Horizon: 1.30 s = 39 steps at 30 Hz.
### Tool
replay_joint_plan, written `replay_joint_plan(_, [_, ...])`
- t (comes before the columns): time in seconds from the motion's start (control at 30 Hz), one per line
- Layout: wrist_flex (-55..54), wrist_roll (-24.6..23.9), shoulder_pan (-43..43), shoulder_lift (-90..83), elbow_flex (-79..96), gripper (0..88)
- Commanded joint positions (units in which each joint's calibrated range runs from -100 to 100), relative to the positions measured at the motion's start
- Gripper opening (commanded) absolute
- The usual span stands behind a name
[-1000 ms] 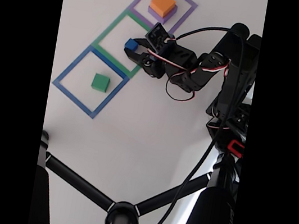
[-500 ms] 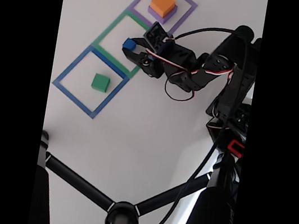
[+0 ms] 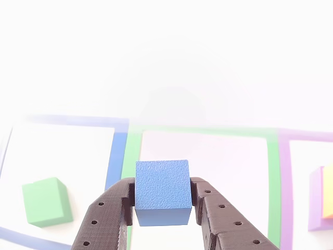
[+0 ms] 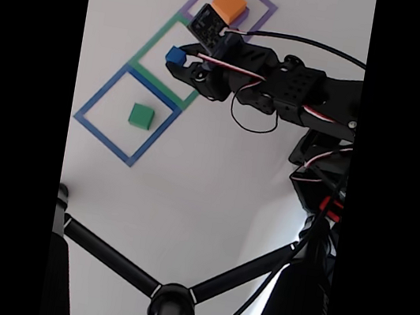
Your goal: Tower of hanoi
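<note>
My gripper (image 3: 162, 200) (image 4: 176, 56) is shut on the small blue cube (image 3: 162, 191) (image 4: 176, 55), held over the green square outline (image 4: 152, 43) (image 3: 271, 172). The green block (image 4: 141, 116) (image 3: 47, 201) rests inside the blue square outline (image 4: 104, 93) (image 3: 115, 156). The orange block (image 4: 228, 3) sits on top of the purple slab (image 4: 240, 17) (image 3: 314, 200) inside the purple outline (image 4: 257, 23); the arm hides part of that stack in the fixed view. In the other view only a sliver of the orange block (image 3: 328, 192) shows at the right edge.
The three taped outlines lie in a diagonal row on a white table (image 4: 192, 171). A black tripod (image 4: 171, 299) with spreading legs fills the lower part of the fixed view. The arm's base and cables (image 4: 320, 167) stand at the right.
The arm has stretched farther out, carrying the blue cube up and left in the fixed view, deeper over the green outline. The other blocks have stayed put.
</note>
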Motion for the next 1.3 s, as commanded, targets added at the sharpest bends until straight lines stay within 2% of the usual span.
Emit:
replay_joint_plan(0.0, [24.4, 0.6, -2.1, -10.6, -13.3, 0.8])
replay_joint_plan(0.13, [45.3, 0.6, -5.0, -12.3, -30.2, 0.8])
replay_joint_plan(0.23, [56.9, 0.6, -7.6, -12.3, -41.5, 0.7])
replay_joint_plan(0.43, [71.5, 0.6, -11.8, -11.5, -56.9, 0.6])
replay_joint_plan(0.63, [79.4, 0.6, -14.5, -9.0, -66.9, 0.4])
replay_joint_plan(0.77, [78.7, 0.6, -16.3, -7.8, -66.5, 0.4])
replay_joint_plan(0.9, [73.3, 0.6, -17.7, -6.9, -61.5, 0.4])
replay_joint_plan(1.27, [42.5, 0.6, -19.0, -5.8, -35.2, 0.4])
